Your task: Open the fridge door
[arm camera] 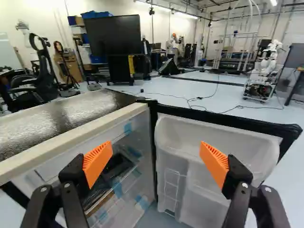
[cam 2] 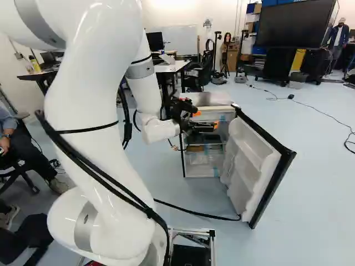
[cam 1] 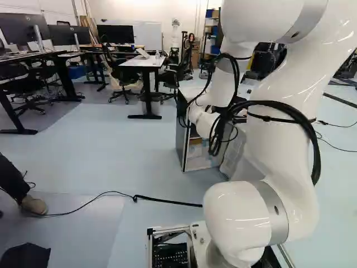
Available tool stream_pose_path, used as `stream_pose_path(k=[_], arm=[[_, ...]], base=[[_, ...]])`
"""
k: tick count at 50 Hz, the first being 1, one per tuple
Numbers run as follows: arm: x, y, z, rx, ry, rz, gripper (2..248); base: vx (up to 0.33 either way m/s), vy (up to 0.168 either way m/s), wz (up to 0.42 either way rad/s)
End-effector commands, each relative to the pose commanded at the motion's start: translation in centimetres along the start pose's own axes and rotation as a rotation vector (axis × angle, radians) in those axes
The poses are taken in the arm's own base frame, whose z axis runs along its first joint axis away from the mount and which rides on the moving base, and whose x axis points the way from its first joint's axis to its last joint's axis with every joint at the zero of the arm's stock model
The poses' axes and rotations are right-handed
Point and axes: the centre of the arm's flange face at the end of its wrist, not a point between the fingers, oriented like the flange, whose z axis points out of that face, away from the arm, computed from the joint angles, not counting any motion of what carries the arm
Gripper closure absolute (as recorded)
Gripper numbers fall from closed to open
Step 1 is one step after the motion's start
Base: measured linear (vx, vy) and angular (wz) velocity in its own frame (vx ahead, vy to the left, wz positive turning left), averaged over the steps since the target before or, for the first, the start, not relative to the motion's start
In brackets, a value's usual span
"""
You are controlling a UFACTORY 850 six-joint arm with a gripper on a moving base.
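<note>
The gripper (cam 2: pixel 206 121) is at the fridge's open front in the right base view; the arm hides it in the left base view. In the wrist view the gripper (arm camera: pixel 156 164) stands open, its orange pads wide apart with nothing gripped. One finger is over the fridge interior (arm camera: pixel 118 175), the other before the inner side of the door (arm camera: pixel 216 142). The fridge door (cam 2: pixel 252 166) is swung wide open, its white shelved lining showing and its black edge towards the base. The fridge body (cam 2: pixel 206 100) has a silvery top and clear drawers inside.
A black cable (cam 2: pixel 194 211) runs over the floor to the foot of the door. Beyond the fridge are a desk (cam 1: pixel 146 62), office chairs and a large screen (cam 2: pixel 297 23). Another robot (arm camera: pixel 264 71) stands far off in the wrist view. A person's shoe (cam 1: pixel 34 204) is on the floor.
</note>
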Motion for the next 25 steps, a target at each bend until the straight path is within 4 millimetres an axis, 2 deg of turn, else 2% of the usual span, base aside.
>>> stream_pose_path(k=[25], arm=[[1.3,0.5,-5.4,0.283,-0.071,-0.037,3]], base=[[0.0,0.0,0.0]])
